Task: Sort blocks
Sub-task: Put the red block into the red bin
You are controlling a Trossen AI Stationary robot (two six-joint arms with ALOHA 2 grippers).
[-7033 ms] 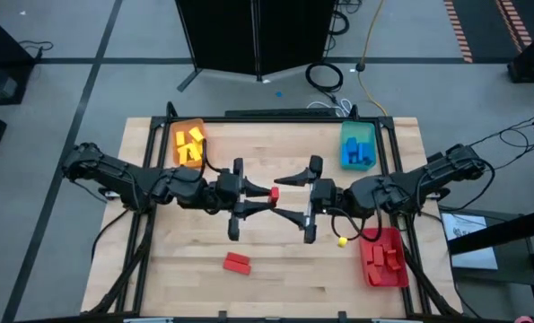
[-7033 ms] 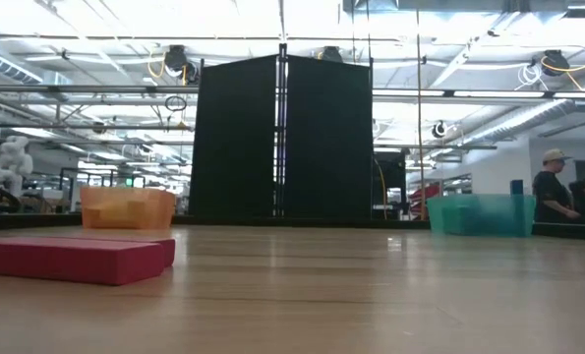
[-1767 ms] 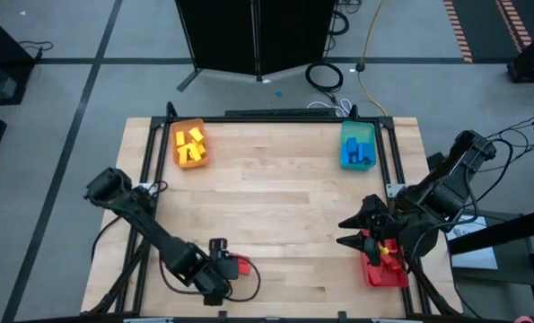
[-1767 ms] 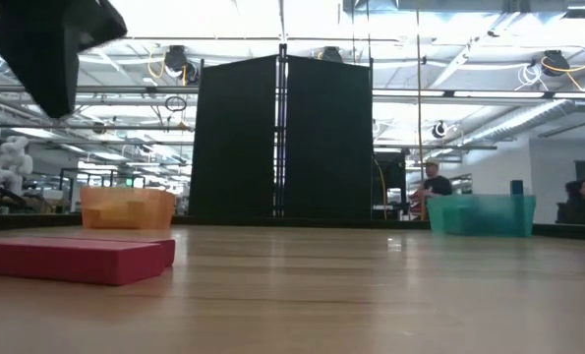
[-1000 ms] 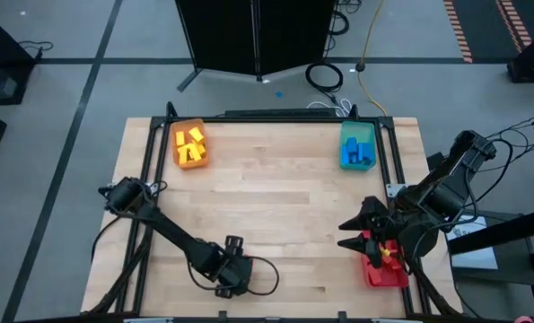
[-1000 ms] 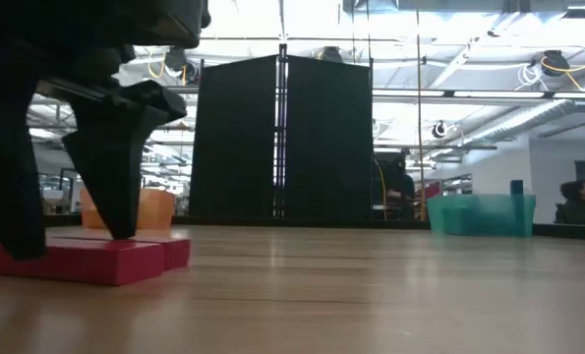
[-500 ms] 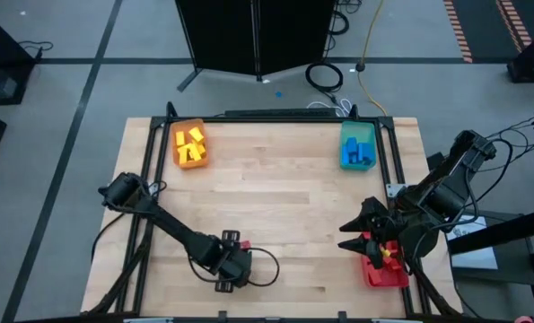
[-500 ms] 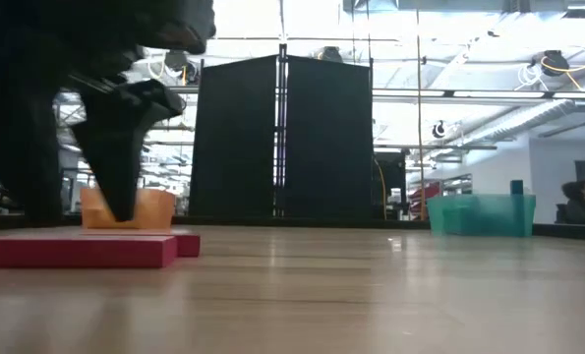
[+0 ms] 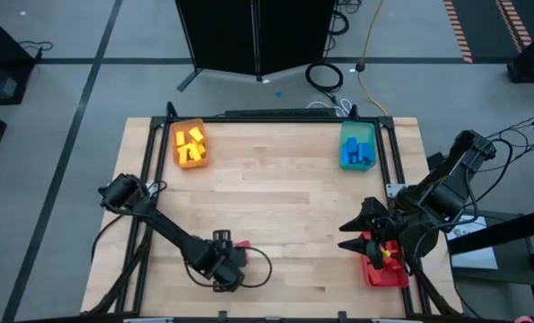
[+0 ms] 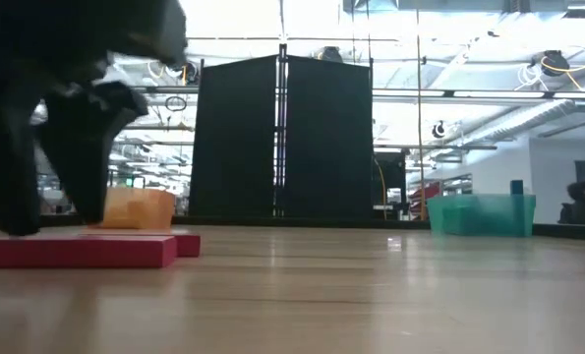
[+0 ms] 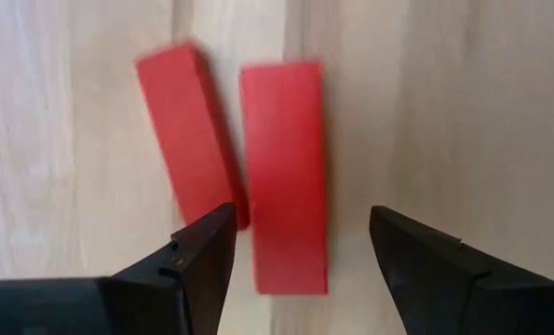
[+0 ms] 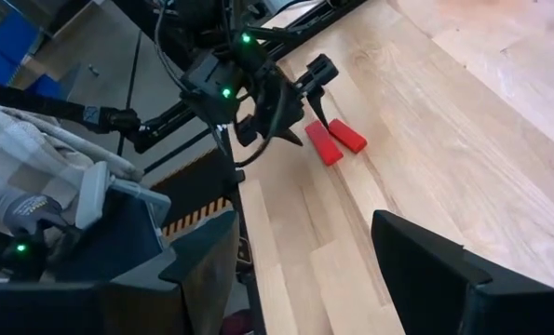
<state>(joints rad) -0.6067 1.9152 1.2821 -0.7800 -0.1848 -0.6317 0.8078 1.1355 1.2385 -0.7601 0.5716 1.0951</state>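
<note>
High view: my left pincer [image 9: 233, 256] hangs over two red blocks [image 9: 240, 246] near the front edge of the wooden tabletop [image 9: 275, 206]. My right pincer [image 9: 358, 235] waits with jaws apart above the red tray [image 9: 374, 274]. Yellow blocks [image 9: 190, 145] fill the orange tray [image 9: 179, 126]; blue blocks [image 9: 356, 152] fill the teal tray [image 9: 356, 131].

Low view: the red blocks [image 10: 76, 251] lie flat, thin, sharp-edged and matte.

Left wrist view: my jaws stand wide, empty, straddling the nearer block [image 11: 282, 172]; the second block [image 11: 185, 126] lies just beside it, slightly angled. I judge both light, rigid and non-slip; grip across the narrow width at mid-length.

Right wrist view: both blocks [image 12: 334, 140] lie side by side under the left pincer [image 12: 316, 88].
</note>
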